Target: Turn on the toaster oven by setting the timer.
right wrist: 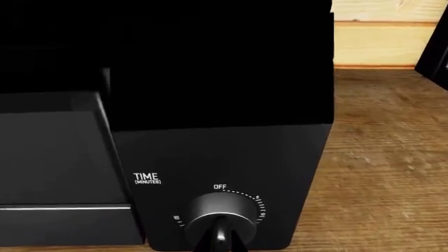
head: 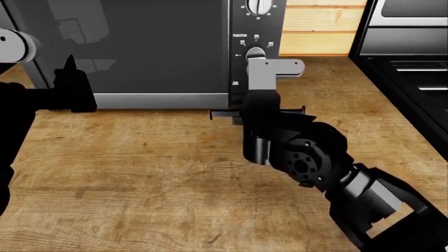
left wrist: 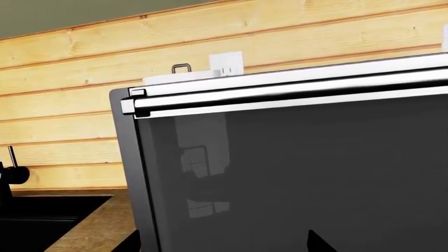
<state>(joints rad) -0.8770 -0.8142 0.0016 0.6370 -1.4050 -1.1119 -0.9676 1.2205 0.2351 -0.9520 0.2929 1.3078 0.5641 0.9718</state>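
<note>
The toaster oven (head: 140, 47) stands at the back of the wooden counter, its dark glass door on the left and its black dial panel (head: 242, 31) on the right. In the right wrist view the timer (right wrist: 220, 215) is the silver dial labelled TIME, ringed by white ticks with OFF at the top. My right gripper (right wrist: 221, 240) has its two dark fingertips closed on either side of the dial's raised bar. In the head view the right gripper (head: 256, 65) covers the timer. My left gripper (head: 70, 73) is open and empty in front of the glass door (left wrist: 294, 173).
The icon-ringed dial (head: 255, 52) and a top dial (head: 260, 5) sit above the timer. A black range (head: 413, 68) stands at the right. A dark sink (left wrist: 42, 215) with a faucet (left wrist: 14, 170) lies left of the oven. A wall outlet (left wrist: 225, 64) shows behind the oven.
</note>
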